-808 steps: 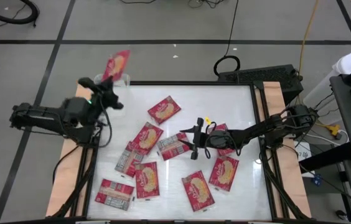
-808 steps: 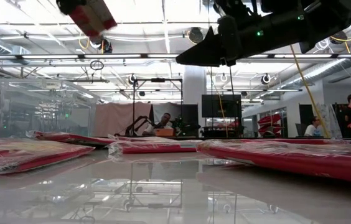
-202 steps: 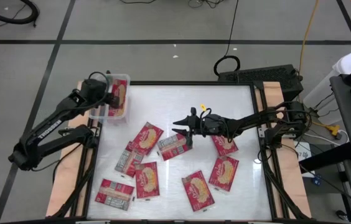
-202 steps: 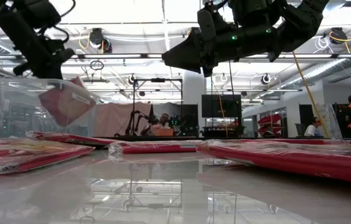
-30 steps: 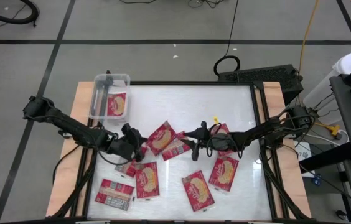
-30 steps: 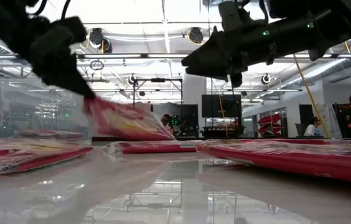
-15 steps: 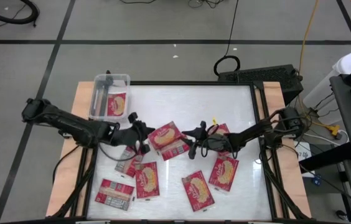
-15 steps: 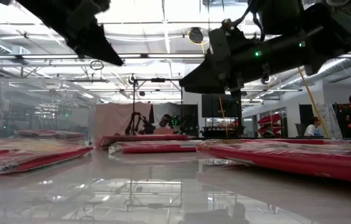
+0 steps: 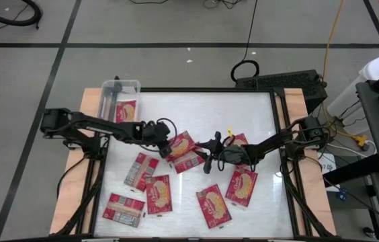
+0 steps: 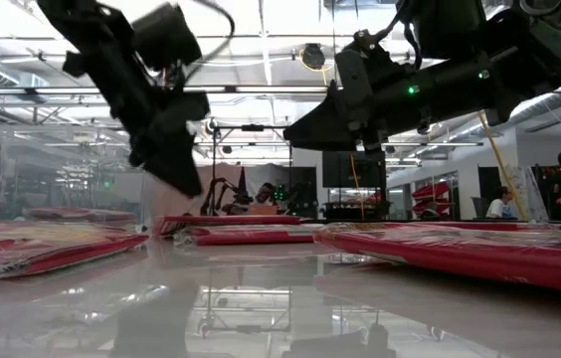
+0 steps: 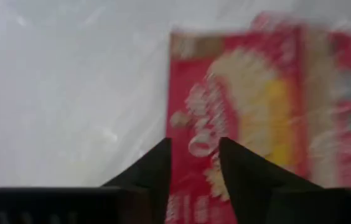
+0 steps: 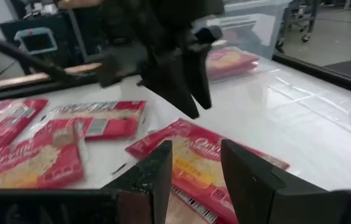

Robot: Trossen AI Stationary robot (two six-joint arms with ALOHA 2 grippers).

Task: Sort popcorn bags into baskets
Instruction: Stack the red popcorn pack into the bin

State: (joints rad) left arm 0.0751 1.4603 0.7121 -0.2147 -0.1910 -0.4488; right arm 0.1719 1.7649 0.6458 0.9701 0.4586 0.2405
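The left hand (image 9: 164,146) has come in from the left side of the table to the table's middle, and now hangs just over the edge of a red popcorn bag (image 9: 181,143). A second ago it was clamped shut on this bag near the left of the pile. Now its wrist view shows the two dark fingers (image 11: 154,174) parted narrowly, with the bag lying flat below them, so the bag seems to have been let go on the table (image 9: 257,111) rather than carried to the basket.

For the task, this means little gain: the bag has only shifted toward the centre. It may be a handover or a repositioning, but that is a guess.

The clear basket (image 9: 119,105) sits at the table's far left corner, well apart from both hands, with at least two red bags stacked inside it.

The right hand (image 9: 207,161) hovers just beside the same bag, fingers narrowly apart and holding nothing.

About eight more bags lie scattered across the near half of the table. One pale-panelled bag (image 9: 189,161) is tucked partly under the released bag, between the two hands, and could get dragged along. The two hands are close together, so a collision is the main risk.
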